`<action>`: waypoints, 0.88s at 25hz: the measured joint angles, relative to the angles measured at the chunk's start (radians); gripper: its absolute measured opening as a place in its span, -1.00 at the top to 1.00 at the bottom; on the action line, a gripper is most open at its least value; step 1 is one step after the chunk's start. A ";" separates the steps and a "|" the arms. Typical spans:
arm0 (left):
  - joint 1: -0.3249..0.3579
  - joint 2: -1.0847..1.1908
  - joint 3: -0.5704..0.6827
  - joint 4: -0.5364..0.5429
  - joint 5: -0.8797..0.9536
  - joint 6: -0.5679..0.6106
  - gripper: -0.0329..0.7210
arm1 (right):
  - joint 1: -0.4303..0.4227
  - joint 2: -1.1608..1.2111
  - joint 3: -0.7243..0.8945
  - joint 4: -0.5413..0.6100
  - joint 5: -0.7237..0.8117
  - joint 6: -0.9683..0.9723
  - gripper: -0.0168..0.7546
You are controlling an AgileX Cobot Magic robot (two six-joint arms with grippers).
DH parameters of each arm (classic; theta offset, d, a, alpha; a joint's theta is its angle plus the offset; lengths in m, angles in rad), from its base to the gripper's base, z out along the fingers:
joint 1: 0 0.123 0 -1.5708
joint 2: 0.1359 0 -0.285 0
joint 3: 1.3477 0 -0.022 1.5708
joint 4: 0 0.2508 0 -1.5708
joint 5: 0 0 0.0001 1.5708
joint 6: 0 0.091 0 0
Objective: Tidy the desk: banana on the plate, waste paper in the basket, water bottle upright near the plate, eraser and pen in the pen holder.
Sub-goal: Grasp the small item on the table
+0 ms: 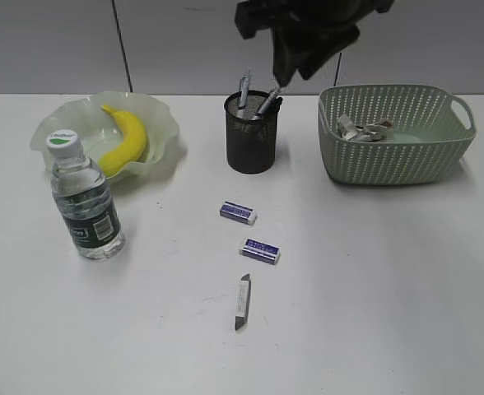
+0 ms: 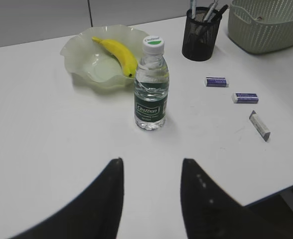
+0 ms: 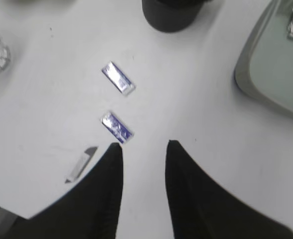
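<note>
Above the pen holder (image 1: 251, 132) hangs the right gripper (image 3: 143, 145) — seemingly empty, jaws slightly parted — pointing down.

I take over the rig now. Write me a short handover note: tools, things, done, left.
Left tool: open, empty, high over the desk.
Right tool: open, empty, high over the pen holder.
Done: banana on plate; water bottle upright beside it; waste paper in basket; pens in holder.
Left: two purple erasers and a grey eraser lie on the desk.
</note>
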 joint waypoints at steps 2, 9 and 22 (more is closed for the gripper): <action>0.000 0.000 0.000 0.000 0.000 0.000 0.15 | 0.000 -0.089 0.113 -0.003 0.000 0.000 0.33; 0.000 0.000 0.000 0.000 0.000 0.000 0.15 | 0.001 -0.411 0.568 -0.035 0.001 -0.001 0.33; 0.000 0.000 0.000 0.000 0.000 0.000 0.15 | 0.001 -1.218 1.185 -0.062 -0.104 -0.002 0.33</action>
